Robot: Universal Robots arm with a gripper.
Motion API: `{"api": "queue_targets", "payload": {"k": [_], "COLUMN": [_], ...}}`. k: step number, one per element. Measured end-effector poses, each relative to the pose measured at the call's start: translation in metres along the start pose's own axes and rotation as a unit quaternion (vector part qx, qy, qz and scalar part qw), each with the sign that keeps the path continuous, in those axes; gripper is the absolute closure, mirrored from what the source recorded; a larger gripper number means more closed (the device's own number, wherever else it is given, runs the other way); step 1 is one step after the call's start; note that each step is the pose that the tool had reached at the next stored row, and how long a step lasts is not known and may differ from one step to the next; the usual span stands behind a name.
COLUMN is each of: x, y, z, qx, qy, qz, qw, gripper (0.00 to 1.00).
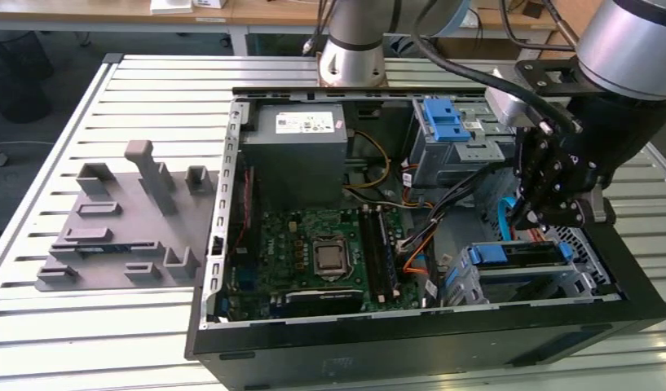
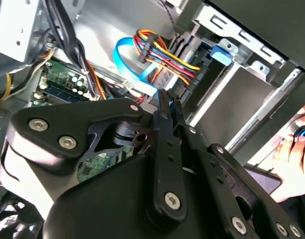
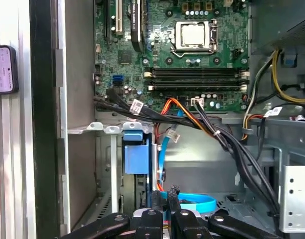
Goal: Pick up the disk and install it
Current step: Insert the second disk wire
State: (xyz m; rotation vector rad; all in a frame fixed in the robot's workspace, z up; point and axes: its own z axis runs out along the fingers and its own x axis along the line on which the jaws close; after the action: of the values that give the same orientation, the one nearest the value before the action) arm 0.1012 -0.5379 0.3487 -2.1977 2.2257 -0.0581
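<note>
From the exterior view I've got the claw (image 1: 541,218) hanging inside the open computer case (image 1: 420,342) on the slatted table (image 1: 147,81), toward the exterior view's right. Just below it the disk (image 1: 520,255) sits edge-up in the drive cage (image 1: 572,281), its blue carrier showing on top. The motherboard (image 1: 322,248) lies well to the exterior view's left of the claw, the grey power supply (image 1: 300,142) beyond it.

In the second wrist view the claw (image 2: 165,102) has its fingers (image 2: 162,124) pressed together with nothing between them. A blue data cable (image 2: 132,64) and a coloured wire bundle (image 2: 165,55) run just past the tips. A person's hand (image 2: 294,149) rests outside the case.

In the first wrist view the closed fingertips (image 3: 160,196) sit just beside the disk (image 3: 135,157), apart from it, over the blue cable (image 3: 192,201). The CPU socket (image 3: 195,35) shows beyond.
</note>
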Motion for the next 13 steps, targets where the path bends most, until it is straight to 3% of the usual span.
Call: {"api": "queue_targets", "payload": {"k": [5, 10, 13], "x": [0.0100, 0.0122, 0.0143], "y": [0.0001, 0.0002, 0.0003], "z": [0.0047, 0.0083, 0.0097], "qx": [0.0038, 0.0102, 0.0104], "qy": [-0.0014, -0.0035, -0.0040], "qz": [0.000, 0.000, 0.000], "qw": [1.0000, 0.9999, 0.9999], "gripper": [0.84, 0.84, 0.84]}}
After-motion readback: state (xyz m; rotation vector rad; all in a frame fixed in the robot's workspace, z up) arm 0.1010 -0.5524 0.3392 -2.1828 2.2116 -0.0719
